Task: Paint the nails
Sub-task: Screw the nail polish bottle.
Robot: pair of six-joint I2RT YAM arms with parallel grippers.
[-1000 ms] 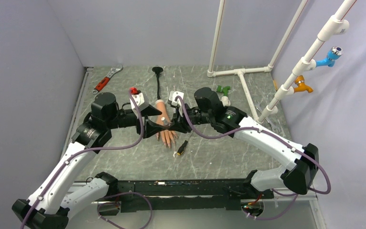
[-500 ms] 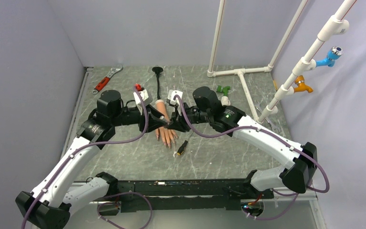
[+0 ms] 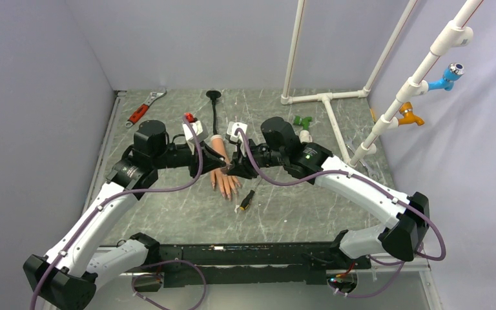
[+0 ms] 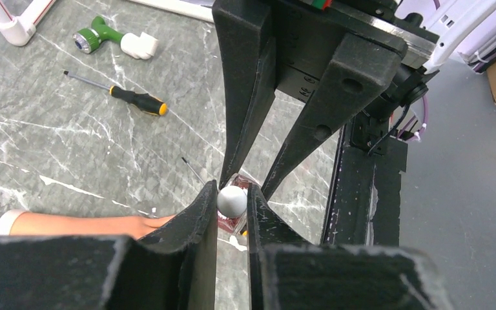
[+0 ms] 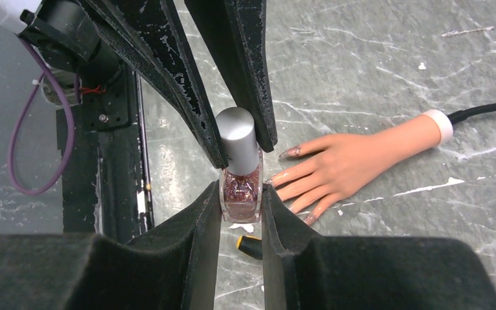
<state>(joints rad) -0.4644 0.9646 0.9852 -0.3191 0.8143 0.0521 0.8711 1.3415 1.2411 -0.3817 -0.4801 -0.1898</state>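
A peach mannequin hand (image 3: pixel 223 174) lies palm down mid-table, its black stalk running to the back. Its nails (image 5: pixel 290 153) point toward the arms and look pale with some glitter. My right gripper (image 5: pixel 240 190) is shut on the glass body of a glittery red polish bottle (image 5: pixel 240 188), held high above the hand. My left gripper (image 4: pixel 232 192) meets it from the other side, its fingers (image 5: pixel 190 90) pressed against both sides of the bottle's grey cap (image 4: pixel 232 201). In the top view the two grippers' tips meet over the hand (image 5: pixel 355 158).
A black-and-yellow screwdriver (image 3: pixel 246 201) lies just in front of the hand. A red-handled wrench (image 3: pixel 143 108) lies back left. A green and white fitting (image 3: pixel 303 123) and a white pipe frame (image 3: pixel 326 100) are back right. A pipe with blue and orange valves (image 3: pixel 449 76) leans at the right.
My left gripper has moved in toward the bottle and narrowed its jaws onto the cap. The right gripper has kept the bottle still.
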